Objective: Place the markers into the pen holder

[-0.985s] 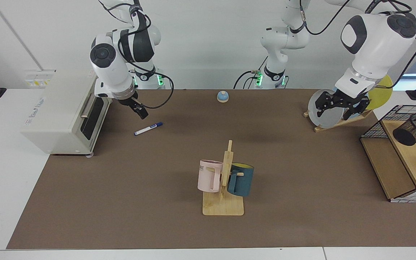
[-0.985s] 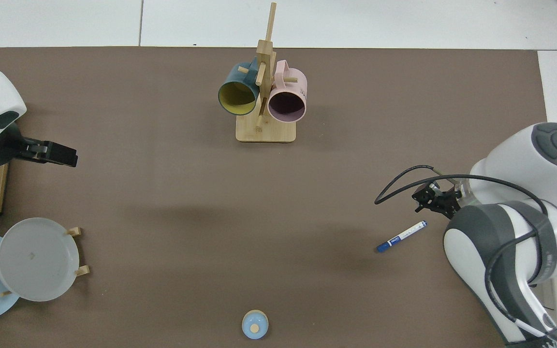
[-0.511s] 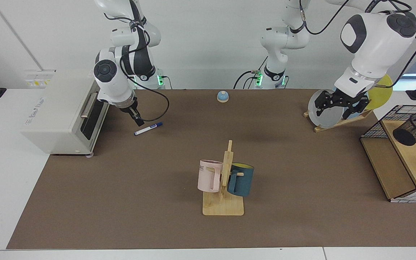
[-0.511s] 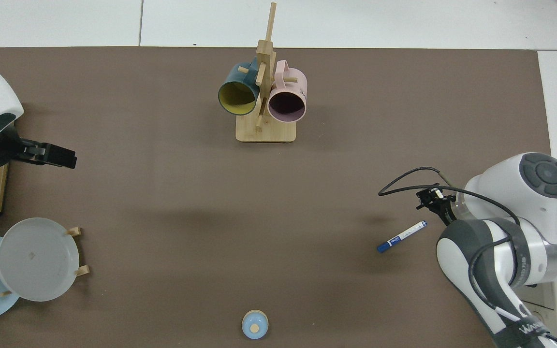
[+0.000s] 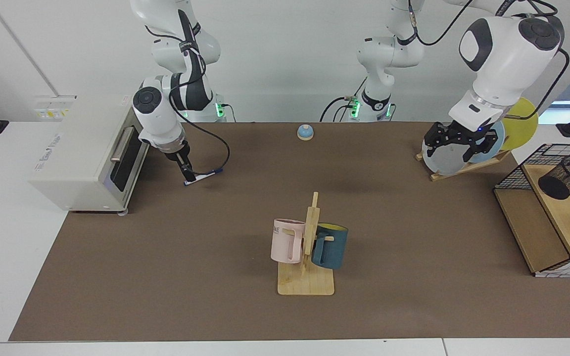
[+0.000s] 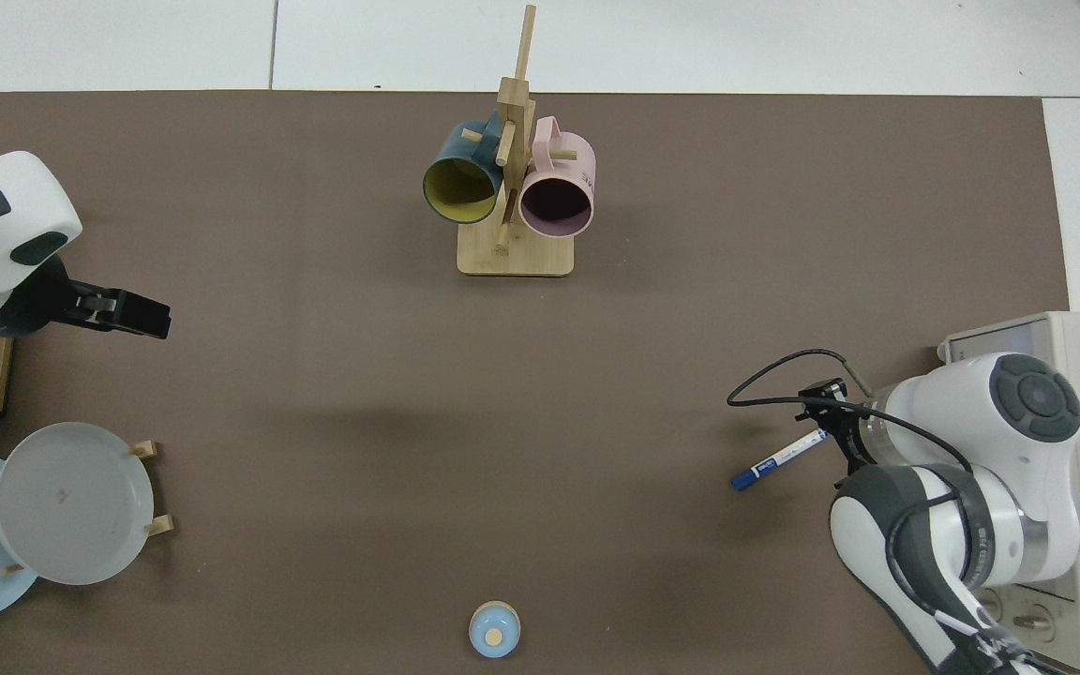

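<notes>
marker (image 5: 205, 176), one only, lies flat on the brown mat (image 5: 176, 277) near the toaster oven (image 5: 84, 151) in the facing view. right gripper (image 5: 189, 176) is coming down to the marker's white tail end, fingertips still above the mat; from here i cannot tell whether its fingers truly pinch the barrel. left gripper (image 5: 458, 144) hangs above the mat in front of the plate rack (image 5: 463, 165), its fingers spread apart and holding nothing. pen holder (image 5: 568, 177), a black mesh cup, sits tilted on the wooden shelf of the wire basket (image 5: 545, 212), well apart from the marker. white wall behind, white table around the mat. one mug tree (image 5: 307, 267) with two mugs, one small blue bell (image 5: 305, 132), three plates in the rack.

from the top view, the marker (image 6: 777, 460) lies slanted, blue cap pointing away from the right gripper (image 6: 829, 441), which is at its white end. left gripper (image 6: 142, 315) is over bare mat (image 6: 334, 422), empty. two plates show here, grey and pale blue, and the bell (image 6: 494, 629) at the mat's edge.
</notes>
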Action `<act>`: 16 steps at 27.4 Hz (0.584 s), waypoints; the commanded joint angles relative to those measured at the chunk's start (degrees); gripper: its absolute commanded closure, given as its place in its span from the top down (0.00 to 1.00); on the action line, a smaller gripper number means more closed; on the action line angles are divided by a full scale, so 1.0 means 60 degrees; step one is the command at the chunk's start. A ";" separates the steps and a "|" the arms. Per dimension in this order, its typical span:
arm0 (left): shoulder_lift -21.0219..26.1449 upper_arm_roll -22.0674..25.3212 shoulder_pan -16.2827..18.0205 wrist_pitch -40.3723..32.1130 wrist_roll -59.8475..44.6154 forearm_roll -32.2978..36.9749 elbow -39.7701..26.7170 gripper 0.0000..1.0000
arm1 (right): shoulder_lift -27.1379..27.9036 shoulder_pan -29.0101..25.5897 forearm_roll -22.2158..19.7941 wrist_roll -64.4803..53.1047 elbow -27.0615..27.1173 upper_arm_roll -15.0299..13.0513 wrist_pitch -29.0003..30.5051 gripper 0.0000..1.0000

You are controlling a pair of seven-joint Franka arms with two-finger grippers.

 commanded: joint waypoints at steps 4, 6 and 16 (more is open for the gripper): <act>-0.0112 0.0042 -0.0113 0.0286 -0.0640 0.0057 -0.0425 1.00 | -0.0355 -0.0154 0.0299 0.0005 -0.0976 0.0083 0.0985 0.98; -0.0112 0.0042 -0.0114 0.0300 -0.0480 0.0071 -0.0425 1.00 | -0.0355 -0.0154 0.0299 -0.0068 -0.1137 0.0083 0.1161 0.98; -0.0112 0.0042 -0.0099 0.0535 0.1001 0.0101 -0.0439 1.00 | -0.0414 -0.0520 0.0766 -0.0815 -0.1943 0.0083 0.2202 0.97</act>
